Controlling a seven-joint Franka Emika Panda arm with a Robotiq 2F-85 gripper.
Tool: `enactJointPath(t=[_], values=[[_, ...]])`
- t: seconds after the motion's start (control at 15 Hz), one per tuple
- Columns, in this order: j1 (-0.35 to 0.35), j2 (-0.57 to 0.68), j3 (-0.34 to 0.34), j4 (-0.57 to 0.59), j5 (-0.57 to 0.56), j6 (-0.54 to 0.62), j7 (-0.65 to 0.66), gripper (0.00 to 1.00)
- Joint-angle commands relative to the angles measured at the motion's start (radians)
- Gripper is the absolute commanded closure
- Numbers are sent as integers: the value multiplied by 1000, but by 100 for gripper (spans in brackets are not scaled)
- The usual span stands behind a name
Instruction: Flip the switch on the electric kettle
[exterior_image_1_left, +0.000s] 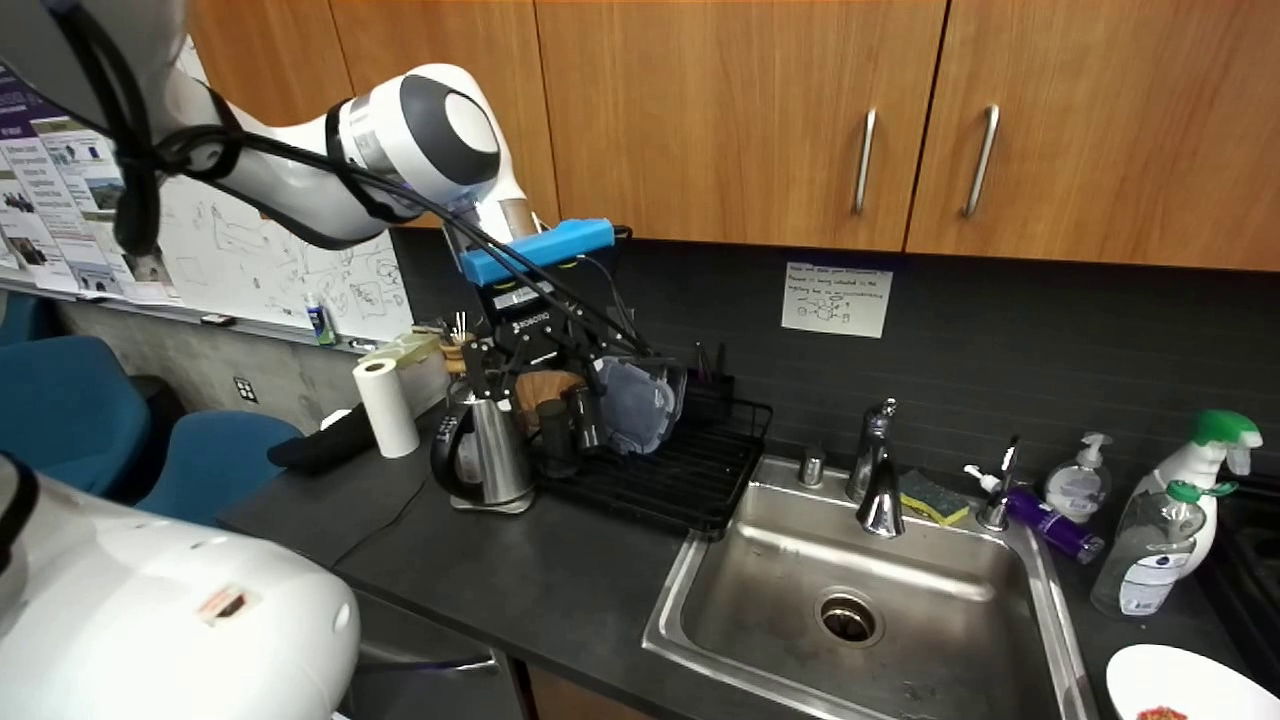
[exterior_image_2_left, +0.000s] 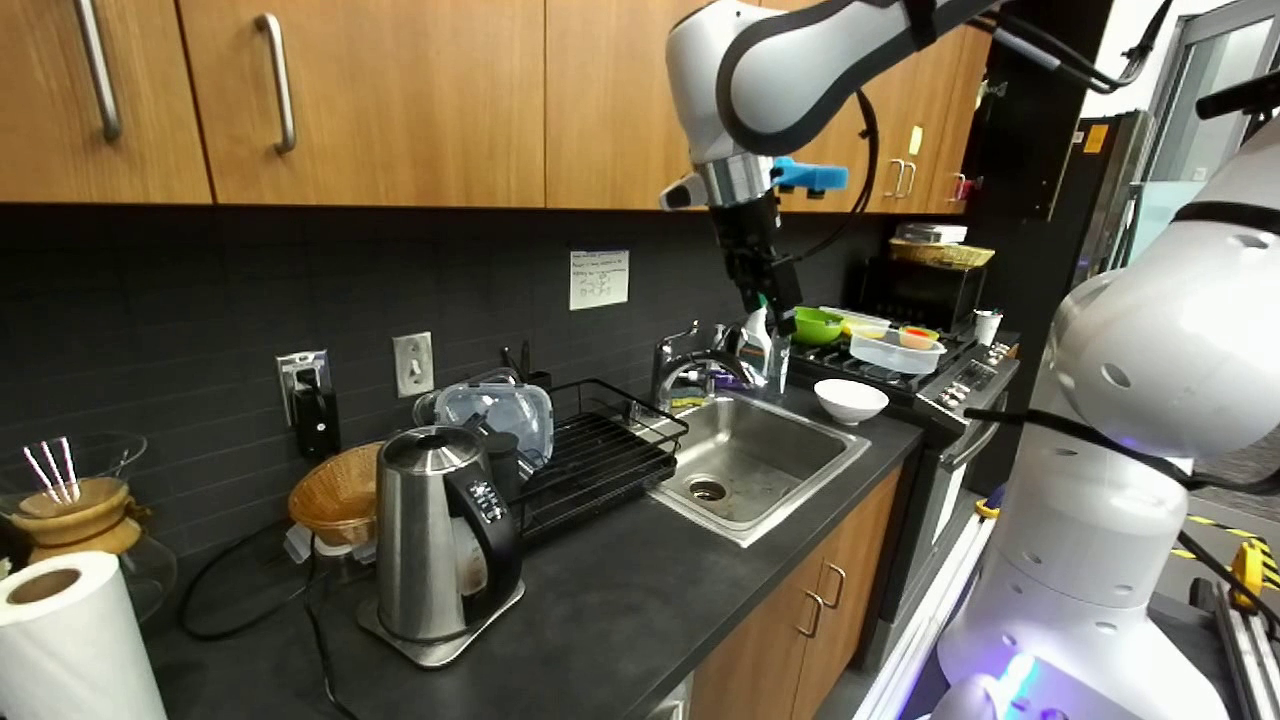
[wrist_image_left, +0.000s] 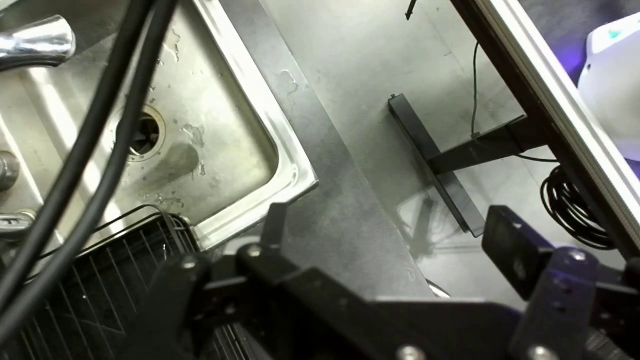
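Note:
The electric kettle (exterior_image_1_left: 497, 450) is a shiny steel jug with a black handle, upright on its flat base on the counter. In an exterior view (exterior_image_2_left: 412, 545) its handle carries small light markings (exterior_image_2_left: 487, 502) near the top; no separate switch can be made out. The kettle is out of the wrist view. My gripper (wrist_image_left: 395, 237) is open with nothing between its fingers, above the counter near the sink's corner. In an exterior view the gripper (exterior_image_2_left: 772, 312) hangs well apart from the kettle and higher. In an exterior view the gripper (exterior_image_1_left: 540, 385) only overlaps the kettle's top in the line of sight.
A black dish rack (exterior_image_2_left: 600, 455) with containers stands between kettle and sink (exterior_image_2_left: 740, 460). A paper roll (exterior_image_2_left: 75, 645), a wicker basket (exterior_image_2_left: 335, 490) and a black cord (exterior_image_2_left: 318, 640) are near the kettle. The faucet (exterior_image_1_left: 880, 480) rises behind the sink. Cupboards (exterior_image_1_left: 740, 120) hang above.

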Motion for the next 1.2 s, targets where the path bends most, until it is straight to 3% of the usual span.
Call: enactJointPath(t=[0.0,0.27,0.53,0.87,1.13], values=[[4,0,-2,2,0,-4,1,0],[36,7,-7,-9,34,40,-53,0],[113,-19,-6,-39,153,157,-194,0],[191,-6,-26,-41,321,256,-409,0],[226,28,-46,-33,480,272,-623,0]])
